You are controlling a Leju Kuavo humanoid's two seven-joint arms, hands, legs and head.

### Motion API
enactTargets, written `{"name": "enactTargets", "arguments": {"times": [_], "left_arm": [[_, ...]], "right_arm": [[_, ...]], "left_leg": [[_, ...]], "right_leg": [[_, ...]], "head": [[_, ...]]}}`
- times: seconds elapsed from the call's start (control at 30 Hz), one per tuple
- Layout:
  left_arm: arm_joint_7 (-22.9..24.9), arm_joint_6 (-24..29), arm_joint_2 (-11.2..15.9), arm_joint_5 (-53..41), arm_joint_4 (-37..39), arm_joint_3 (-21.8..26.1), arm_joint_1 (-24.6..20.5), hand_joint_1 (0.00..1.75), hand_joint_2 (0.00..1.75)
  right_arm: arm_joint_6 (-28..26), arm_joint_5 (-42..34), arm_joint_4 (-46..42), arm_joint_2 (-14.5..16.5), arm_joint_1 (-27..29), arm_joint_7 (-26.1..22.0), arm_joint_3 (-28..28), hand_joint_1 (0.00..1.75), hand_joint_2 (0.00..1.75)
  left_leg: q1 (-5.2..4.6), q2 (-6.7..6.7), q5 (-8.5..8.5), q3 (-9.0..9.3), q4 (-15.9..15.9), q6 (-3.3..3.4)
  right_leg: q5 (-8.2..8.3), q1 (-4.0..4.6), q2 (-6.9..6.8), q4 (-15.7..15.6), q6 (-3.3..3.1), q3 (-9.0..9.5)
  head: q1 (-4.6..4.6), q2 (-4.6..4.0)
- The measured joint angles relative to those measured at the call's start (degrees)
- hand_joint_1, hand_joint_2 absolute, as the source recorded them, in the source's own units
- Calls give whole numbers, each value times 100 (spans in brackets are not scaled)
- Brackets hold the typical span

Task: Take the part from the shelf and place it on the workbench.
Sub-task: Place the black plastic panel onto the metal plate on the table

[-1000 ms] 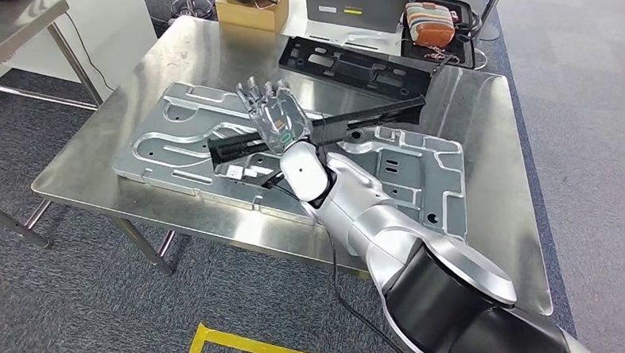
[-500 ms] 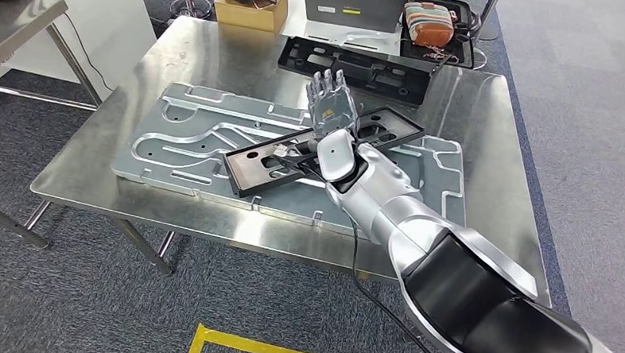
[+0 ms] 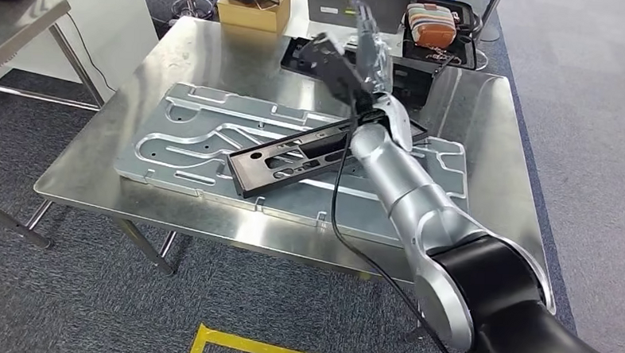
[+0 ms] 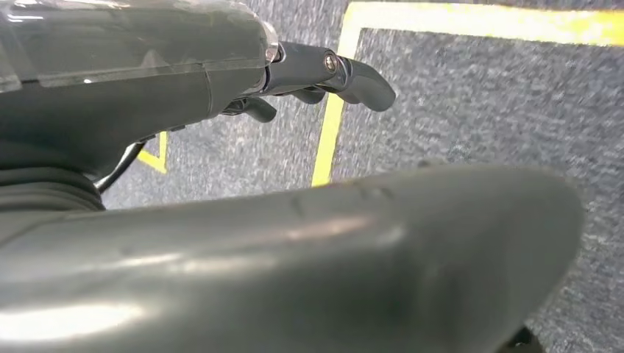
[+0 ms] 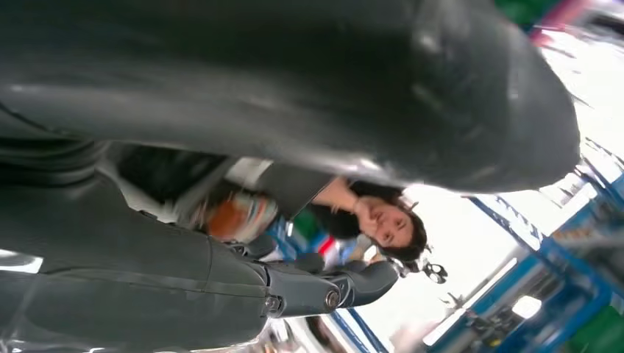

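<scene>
Scanning from the left, we see the workbench (image 3: 95, 159), a steel table, carrying a big grey stamped metal plate (image 3: 192, 131) laid flat across most of it. Moving toward centre, the part (image 3: 294, 156), a long black plastic frame w/ cut-outs, lies diagonally on top of that plate, one end near the plate's front edge, the other running up toward the right arm's wrist. It looks put down and free of any grip, so in our judgement the placing is done & the step in hand is the retreat. Next, a bit right of centre, our right hand (image 3: 361, 55) is raised above the bench's far side, fingers spread, holding nothing; behind it a second black frame (image 3: 310, 57) sits at the back of the bench, w/ a cardboard box (image 3: 249, 10) farther back. The left hand (image 4: 324, 73) hangs low over grey carpet & a yellow floor line (image 4: 331, 118), fingers loosely apart, nothing in them. To do the retreat well, we'd lift the arm up before swinging it back, since the forearm crosses right over the part's far end; dragging low could catch the frame & skew it or push it off the plate. Keep the wrist cable (image 3: 336, 193) off the frame's edge too.
</scene>
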Motion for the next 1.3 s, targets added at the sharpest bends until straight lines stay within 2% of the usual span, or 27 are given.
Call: {"name": "enactTargets", "arguments": {"times": [0.07,0.1,0.13,0.17,0.2,0.23,0.3,0.33,0.43,0.47,0.5,0.6,0.63,0.67,0.7,0.77,0.83,0.93,0.97,1.0,1.03,1.1,1.13,1.17,1.2,1.23,1.3], "left_arm": [[-27,4,20,2,0,0,-1,0,0],[-45,6,32,8,0,0,-2,0,0],[-62,7,43,15,0,0,-2,0,0],[-76,7,51,20,0,0,-1,0,0],[-86,8,57,25,0,0,-1,0,0],[-92,8,60,26,0,0,-1,0,0],[-104,8,60,28,0,0,-5,0,0],[-110,8,60,32,0,0,-8,0,0],[-124,7,64,40,0,0,-15,0,0],[-125,7,68,40,0,0,-15,0,0],[-124,7,72,41,0,0,-16,0,0],[-114,9,80,38,0,0,-26,0,0],[-104,10,85,37,0,0,-28,0,0],[-95,12,93,36,0,1,-29,0,0],[-85,14,101,35,0,1,-30,0,0],[-76,21,116,35,0,2,-42,0,0],[-73,25,126,38,0,3,-62,0,0],[-77,28,129,43,0,4,-76,0,0],[-80,31,129,43,0,5,-78,0,0],[-84,34,128,42,0,5,-81,0,0],[-91,38,128,38,0,6,-85,0,0],[-111,43,127,25,0,7,-91,0,0],[-122,43,127,15,0,7,-91,0,0],[-132,43,127,6,0,7,-90,0,0],[-145,43,127,-1,0,7,-89,0,0],[-161,43,127,-5,0,7,-89,0,0],[-192,37,112,-7,1,7,-94,0,0]], "right_arm": [[330,-772,-217,-84,59,-349,-410,0,0],[487,-1145,-313,-131,122,-471,-577,0,0],[617,-1481,-403,-178,206,-556,-707,0,0],[727,-1795,-501,-230,299,-614,-810,0,0],[815,-2070,-602,-282,386,-649,-872,0,0],[892,-2319,-704,-335,465,-675,-906,0,0],[1023,-2775,-907,-423,602,-719,-920,0,0],[1066,-2955,-988,-453,672,-740,-920,0,0],[1136,-3423,-1196,-530,908,-807,-908,0,0],[1141,-3560,-1258,-553,982,-833,-895,0,0],[1142,-3677,-1315,-572,1052,-859,-877,0,0],[1163,-3950,-1456,-624,1279,-925,-818,0,0],[1178,-4014,-1487,-638,1366,-942,-799,0,0],[1198,-4071,-1516,-650,1450,-960,-781,0,0],[1216,-4121,-1541,-658,1520,-978,-766,0,0],[1243,-4194,-1604,-670,1594,-1017,-740,0,0],[1251,-4233,-1659,-677,1608,-1044,-723,0,0],[1255,-4265,-1681,-689,1617,-1062,-691,0,0],[1255,-4274,-1680,-701,1620,-1067,-685,0,0],[1253,-4281,-1680,-712,1622,-1074,-680,0,0],[1246,-4282,-1679,-724,1622,-1090,-679,0,0],[1222,-4270,-1674,-739,1626,-1128,-669,0,0],[1208,-4256,-1667,-746,1633,-1150,-655,0,0],[1195,-4236,-1659,-751,1642,-1167,-635,0,0],[1182,-4209,-1652,-755,1649,-1183,-611,0,0],[1168,-4179,-1647,-759,1653,-1199,-589,0,0],[1143,-4121,-1645,-771,1643,-1224,-553,0,0]], "left_leg": [[-14,15,10,-8,-7,21],[-27,19,12,-11,-5,26],[-40,19,14,-13,0,29],[-53,13,15,-14,8,31],[-65,6,16,-15,19,32],[-76,0,15,-19,32,31],[-98,-1,23,-47,56,7],[-100,3,33,-63,63,-16],[-96,10,65,-105,66,-115],[-95,20,-10,-140,128,-154],[-85,30,-165,-206,296,-194],[-3,70,-827,-540,1318,-312],[24,82,-925,-594,1569,-345],[46,92,-915,-554,1623,-373],[65,99,-809,-407,1455,-394],[84,104,-547,95,677,-415],[62,89,-435,387,154,-365],[39,78,-391,354,81,-233],[42,82,-358,331,64,-177],[46,87,-318,299,43,-116],[49,93,-277,257,21,-65],[27,90,-204,155,22,-12],[13,72,-167,104,25,-4],[-4,47,-133,58,29,-1],[-19,12,-101,18,33,-3],[-34,-28,-74,-13,37,-9],[-49,-92,-29,-61,49,-30]], "right_leg": [[-365,14,-3,805,-30,-413],[-478,24,-2,1194,-43,-622],[-485,36,-2,1429,-60,-764],[-368,48,-2,1433,-86,-798],[-163,65,-2,1214,-123,-726],[78,87,-1,839,-176,-577],[375,135,-5,175,-266,-298],[424,154,-6,-3,-289,-235],[478,147,-21,-118,-312,-253],[514,125,-33,-144,-334,-269],[556,100,-46,-170,-360,-292],[655,82,-69,-179,-387,-402],[682,80,-74,-171,-376,-444],[708,74,-79,-158,-363,-488],[729,65,-82,-139,-346,-529],[762,45,-83,-84,-302,-610],[804,44,-84,-47,-237,-669],[872,45,-79,-40,-124,-708],[830,40,-74,1,-96,-740],[717,36,-68,115,-74,-800],[508,35,-61,359,-63,-903],[52,45,-53,1071,-53,-1160],[-68,47,-52,1388,-54,-1251],[-63,50,-50,1527,-66,-1255],[33,59,-41,1459,-91,-1155],[181,72,-15,1178,-132,-949],[350,99,155,393,-244,-452]], "head": [[0,0],[0,0],[0,0],[0,0],[0,0],[0,0],[-1,0],[-1,0],[-1,0],[-1,0],[-1,0],[-2,0],[-1,0],[-2,0],[-2,0],[-2,0],[-1,0],[-1,0],[-1,0],[0,0],[0,0],[0,0],[0,0],[0,0],[0,0],[0,0],[-1,0]]}}
